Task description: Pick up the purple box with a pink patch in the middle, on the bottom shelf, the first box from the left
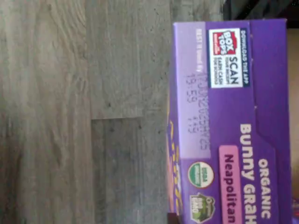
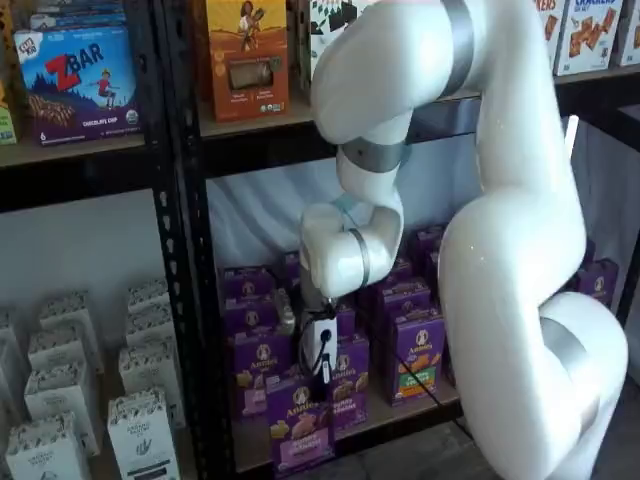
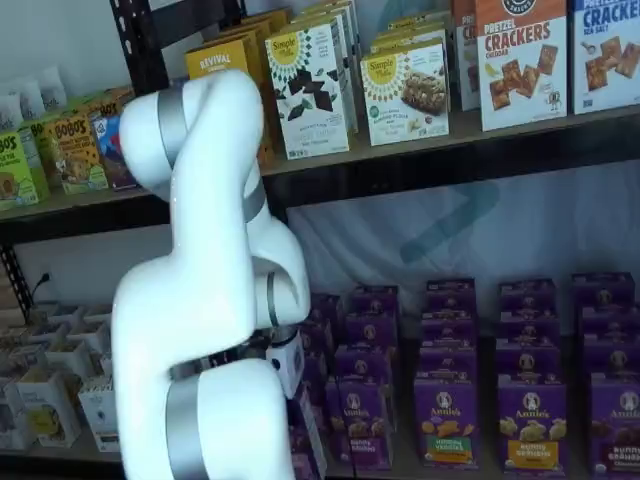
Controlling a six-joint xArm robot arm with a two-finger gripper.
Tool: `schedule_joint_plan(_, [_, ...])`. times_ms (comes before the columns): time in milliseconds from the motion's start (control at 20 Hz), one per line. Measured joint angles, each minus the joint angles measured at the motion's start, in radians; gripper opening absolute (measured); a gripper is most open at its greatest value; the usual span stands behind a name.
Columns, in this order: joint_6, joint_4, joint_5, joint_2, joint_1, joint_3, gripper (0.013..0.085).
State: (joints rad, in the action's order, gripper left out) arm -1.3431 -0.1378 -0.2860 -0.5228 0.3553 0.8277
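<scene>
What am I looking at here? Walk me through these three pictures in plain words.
The big white thing is a robot arm that takes boxed food from store shelves. Two pictures come from fixed cameras facing the shelves, with the arm in between. The third comes from a camera on the arm's wrist and is turned on its side. At the arm's tip are two black fingers, closed on a purple box of bunny grahams with a pink label. The arm holds it just in front of the bottom shelf, where more purple boxes stand. The wrist picture shows that box close up, over the grey wood floor.
</scene>
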Motion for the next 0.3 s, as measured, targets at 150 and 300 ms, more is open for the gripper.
schedule_joint_plan(150, [-0.024, -0.024, -0.007, 0.051, -0.002, -0.046, 0.0330])
schedule_joint_plan(300, [-0.044, -0.042, -0.010, 0.098, -0.005, -0.084, 0.0330])
